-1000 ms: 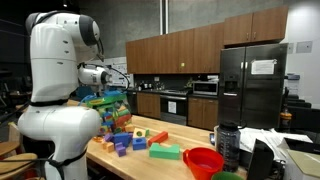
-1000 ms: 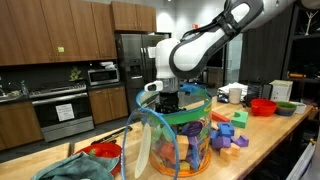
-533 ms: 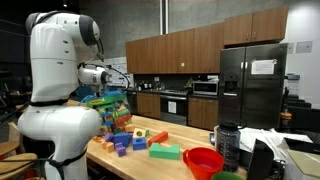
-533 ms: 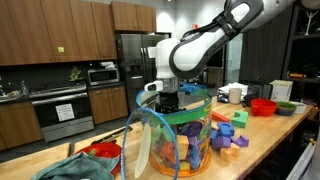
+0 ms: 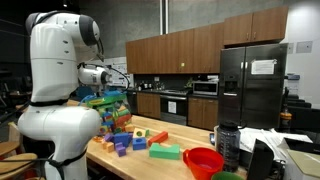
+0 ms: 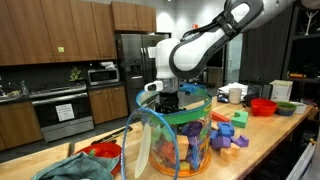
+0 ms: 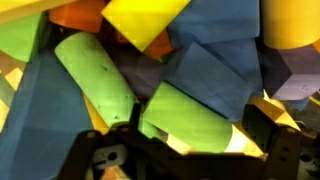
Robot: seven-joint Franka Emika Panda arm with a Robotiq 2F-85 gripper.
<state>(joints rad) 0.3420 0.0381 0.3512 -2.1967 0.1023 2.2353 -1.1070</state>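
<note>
Wrist view: the gripper (image 7: pixel 200 128) looked straight down into a pile of toy blocks. Its two dark fingers (image 7: pixel 272 128) stood wide apart near the bottom of the picture, and they held nothing. A light green block (image 7: pixel 180 115) lay between them, right under the hand. I could not tell if a finger touched it. A long green block (image 7: pixel 92 72) lay just beside it. Blue blocks (image 7: pixel 215 65) lay around both, and a yellow block (image 7: pixel 140 18) sat at the top.

In an exterior view, the white arm (image 6: pixel 215 40) bent down over a clear tub (image 6: pixel 147 140) that stood on the wooden table (image 6: pixel 278 133). The gripper (image 6: pixel 170 100) was dipped into the open top of the tub, right above the blocks that filled it. Loose blocks (image 6: pixel 228 135) lay on the table near the tub. A red bowl (image 6: pixel 262 106) stood well apart from it.

In an exterior view, the tub (image 5: pixel 110 112) stood at the end of the table (image 5: pixel 120 160), close to the robot's big white body (image 5: pixel 55 110). The gripper (image 5: pixel 108 90) was at the top of the tub, but it was too small there to see its fingers. A flat green block (image 5: pixel 165 152) and the red bowl (image 5: pixel 203 160) lay farther along the table. A dark fridge (image 5: pixel 252 85) stood behind.
</note>
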